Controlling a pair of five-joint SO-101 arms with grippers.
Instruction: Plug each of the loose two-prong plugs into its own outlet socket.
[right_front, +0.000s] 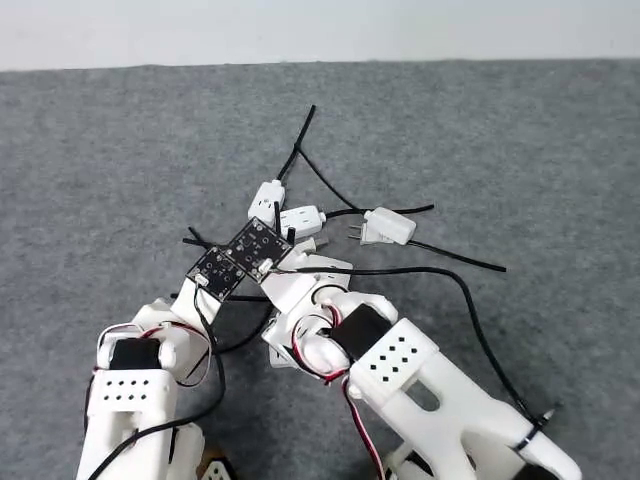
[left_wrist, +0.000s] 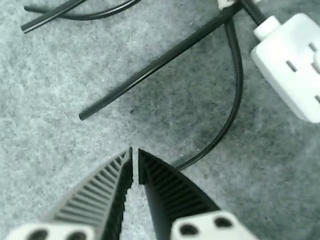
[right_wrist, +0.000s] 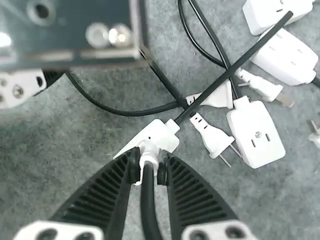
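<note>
White plug (right_wrist: 159, 136), apparently by its cord end, inside right gripper (right_wrist: 147, 165)

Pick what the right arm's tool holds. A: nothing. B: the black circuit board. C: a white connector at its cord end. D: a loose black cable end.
C: the right wrist view shows the tool shut on the white connector, its black cord running back through the tool.

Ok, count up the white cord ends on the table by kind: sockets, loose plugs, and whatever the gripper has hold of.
outlet sockets: 5
loose two-prong plugs: 4
white connector clamped in the right gripper, plug or socket not clear: 1
Total: 10
</note>
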